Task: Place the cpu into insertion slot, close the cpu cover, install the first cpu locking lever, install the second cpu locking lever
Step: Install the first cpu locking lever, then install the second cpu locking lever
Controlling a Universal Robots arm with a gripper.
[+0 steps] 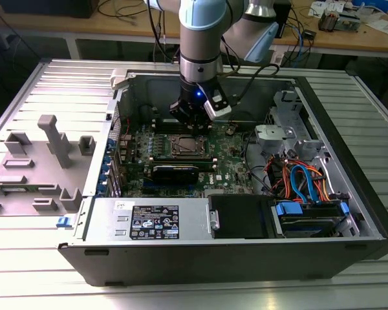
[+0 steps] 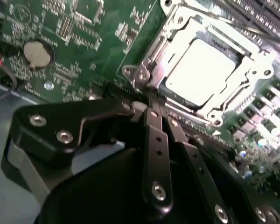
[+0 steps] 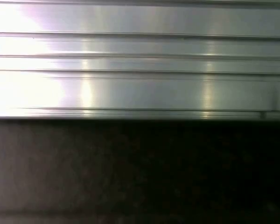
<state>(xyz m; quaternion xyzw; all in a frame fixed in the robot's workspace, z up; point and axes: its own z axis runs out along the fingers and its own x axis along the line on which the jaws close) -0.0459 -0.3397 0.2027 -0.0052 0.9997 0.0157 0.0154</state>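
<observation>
Gripper [image 2: 154, 109] at the socket edge, jaws pressed together.
The cpu [image 2: 203, 70] sits in the insertion slot [image 1: 186, 146] on the green motherboard [image 2: 84, 42]; the cpu cover [image 2: 177, 35] lies closed around it. Jaws hold nothing.

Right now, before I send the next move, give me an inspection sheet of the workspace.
Surface: ribbed metal table carrying an open computer case.
Job's things: cpu seated in the insertion slot; cpu cover lies down around it.
Clutter: grey plastic fixtures on the exterior view's left.
Claw: claw shut, empty, tips at the socket's corner above the green motherboard.
Cables: orange and blue cables inside the case.
Surroundings: wooden benches behind.
</observation>
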